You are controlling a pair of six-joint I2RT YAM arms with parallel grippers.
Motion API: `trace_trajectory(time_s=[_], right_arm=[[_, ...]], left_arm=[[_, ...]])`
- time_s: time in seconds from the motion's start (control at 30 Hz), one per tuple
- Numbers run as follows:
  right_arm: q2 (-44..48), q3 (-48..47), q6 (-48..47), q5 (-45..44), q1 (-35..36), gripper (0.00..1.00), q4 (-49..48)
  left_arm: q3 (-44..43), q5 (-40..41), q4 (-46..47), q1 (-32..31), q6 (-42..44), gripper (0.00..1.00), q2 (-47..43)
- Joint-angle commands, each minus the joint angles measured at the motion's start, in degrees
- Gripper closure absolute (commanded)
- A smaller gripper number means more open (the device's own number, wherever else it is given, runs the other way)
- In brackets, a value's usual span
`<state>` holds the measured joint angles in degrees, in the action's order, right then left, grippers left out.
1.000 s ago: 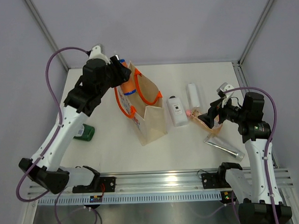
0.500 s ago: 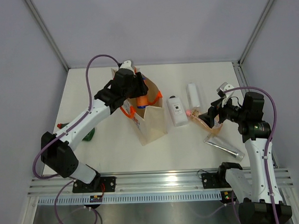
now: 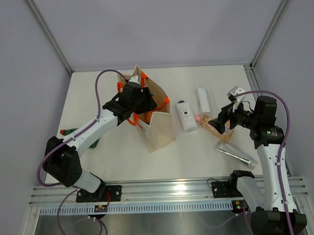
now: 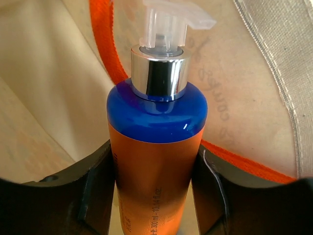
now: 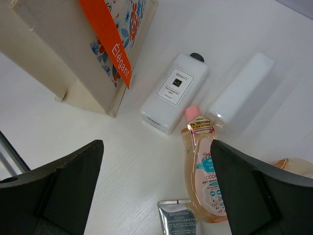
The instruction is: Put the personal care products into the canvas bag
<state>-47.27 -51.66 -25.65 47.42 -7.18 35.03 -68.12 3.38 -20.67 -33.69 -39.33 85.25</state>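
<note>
My left gripper (image 3: pixel 139 99) is opening around the orange bottle with a blue cap and clear pump (image 4: pixel 156 147), letting it go in the mouth of the canvas bag (image 3: pixel 158 129). Bag cloth (image 4: pixel 44 83) and an orange handle (image 4: pixel 103 46) surround the bottle. In the top view the gripper hides the bottle. My right gripper (image 3: pixel 219 124) is open and empty, hovering over the pink-capped bottle (image 5: pixel 203 161). Near it lie the white flat bottle (image 5: pixel 173 93), the white cylinder (image 5: pixel 242 88) and the silver tube (image 5: pixel 178 218). A beige bottle (image 3: pixel 225 131) lies under the right gripper.
The bag stands upright left of the white flat bottle (image 3: pixel 186 116), its printed side (image 5: pixel 128 29) facing the right gripper. The silver tube (image 3: pixel 235 155) lies near the table's right front. A small green item (image 3: pixel 94 143) peeks out beside the left arm.
My left arm moved down and a little right, lowering the orange bottle into the bag. The right arm has not moved.
</note>
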Motion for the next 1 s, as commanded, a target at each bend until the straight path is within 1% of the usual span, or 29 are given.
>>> trace_trajectory(time_s=[0.0, 0.1, 0.2, 0.27, 0.3, 0.33, 0.37, 0.5, 0.57, 0.6, 0.63, 0.67, 0.7, 0.73, 0.8, 0.83, 0.87, 0.9, 0.93, 0.97], right_arm=[[-0.37, -0.28, -0.81, -0.57, 0.06, 0.00, -0.40], [-0.72, -0.37, -0.98, -0.40, 0.06, 0.00, -0.13], [-1.25, -0.28, -1.07, -0.22, 0.06, 0.01, 0.13], [-1.78, -0.28, -1.16, -0.22, 0.06, 0.00, 0.22], [-1.95, -0.28, -1.16, -0.22, 0.06, 0.00, 0.22], [-2.30, -0.20, -1.16, -0.13, 0.06, 0.01, 0.31], [-2.65, -0.11, -1.16, -0.13, 0.06, 0.00, 0.31], [-4.59, -0.20, -0.02, -0.83, 0.06, 0.00, -0.22], [-6.43, -1.15, 4.28, -3.19, 0.23, 0.01, -2.32], [-7.39, -1.95, 6.21, -4.95, 0.76, 0.00, -3.03], [-9.40, -2.91, 9.79, -11.41, 1.63, 0.01, -4.16], [-10.55, -5.44, 10.79, -16.60, 5.47, 0.01, -4.52], [-13.35, -6.43, 13.75, -22.57, 8.38, 0.00, -5.22], [-15.21, -7.57, 15.35, -34.03, 11.46, 0.00, -6.80], [-19.77, -10.91, 19.39, -42.11, 16.99, 0.00, -8.30], [-25.19, -12.22, 24.28, -47.02, 17.98, 0.00, -9.18], [-27.94, -14.93, 25.46, -49.33, 18.60, 0.01, -9.62], [-33.54, -16.27, 28.95, -51.09, 19.48, 0.00, -9.97], [-36.55, -18.11, 29.86, -54.59, 19.66, 0.01, -9.98], [-39.19, -21.69, 30.48, -56.28, 19.66, 0.00, -9.80]], left_arm=[[-3.77, -3.02, 6.61, 0.12, -2.94, 0.39, 2.09], [-5.36, -6.00, 5.90, 0.21, -1.89, 0.34, 5.26], [-5.71, -7.07, 6.08, 0.21, -1.28, 0.29, 6.59], [-5.54, -7.42, 6.69, 0.21, -0.92, 0.22, 6.42], [-5.36, -7.42, 6.87, 0.21, -0.23, 0.18, 6.24], [-5.27, -7.42, 7.30, 0.21, 0.22, 0.07, 5.63], [-5.18, -7.59, 7.48, 0.21, 0.66, 0.01, 5.36], [-5.53, -7.51, 7.31, 0.29, 3.72, 0.01, 3.52], [-6.41, -7.86, 6.78, 0.29, 5.14, 0.01, 2.21], [-6.94, -8.03, 6.17, 0.29, 7.32, 0.01, 1.59], [-8.25, -8.30, 5.03, 0.29, 8.73, 0.01, 0.97], [-8.87, -7.95, 4.33, 0.29, 10.92, 0.01, -0.60], [-9.40, -7.51, 3.62, 0.29, 12.07, 0.01, -1.48], [-9.92, -7.25, 2.48, 0.29, 13.39, 0.01, -2.62], [-10.54, -4.27, 1.16, 0.29, 16.55, 0.01, -6.48], [-10.54, -3.65, 0.28, 0.29, 17.61, 0.01, -8.16], [-9.59, -0.33, 0.10, 0.29, 18.75, 0.01, -9.91], [-8.97, 1.00, -0.16, 0.29, 20.51, 0.01, -13.50], [-8.18, 2.32, -0.60, 0.29, 21.31, 0.01, -15.54], [-7.21, 4.69, -0.86, 0.38, 21.92, 0.01, -17.47]])
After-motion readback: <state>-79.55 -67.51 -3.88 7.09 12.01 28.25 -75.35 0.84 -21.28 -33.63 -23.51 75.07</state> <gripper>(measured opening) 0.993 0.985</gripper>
